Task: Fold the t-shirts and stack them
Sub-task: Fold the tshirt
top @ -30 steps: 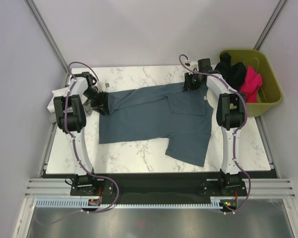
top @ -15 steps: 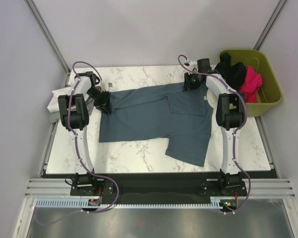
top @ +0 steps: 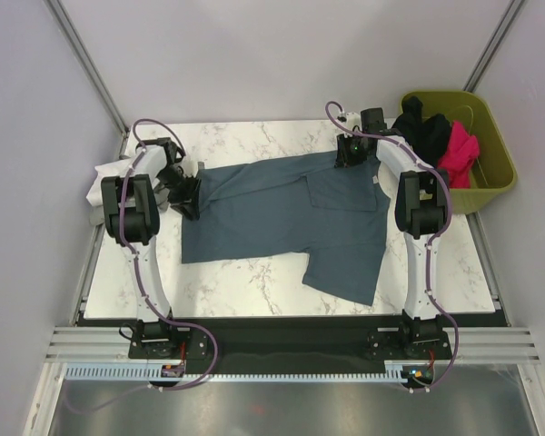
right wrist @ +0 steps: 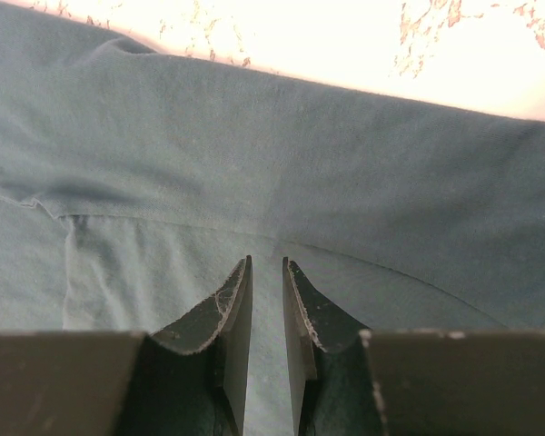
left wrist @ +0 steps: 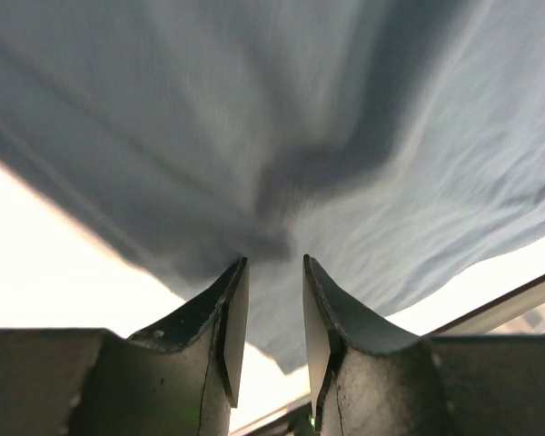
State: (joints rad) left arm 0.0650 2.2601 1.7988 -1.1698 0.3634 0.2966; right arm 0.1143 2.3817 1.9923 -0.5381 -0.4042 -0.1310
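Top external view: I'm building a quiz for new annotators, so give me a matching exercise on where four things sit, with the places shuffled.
Things:
1 magenta-pink t-shirt
2 olive-green bin
3 slate blue-grey t-shirt
4 white t-shirt

Places:
A spread across the marble tabletop
B inside the bin
C off the table's far right corner
D bunched at the table's left edge

Pairs: 1-B, 2-C, 3-A, 4-D
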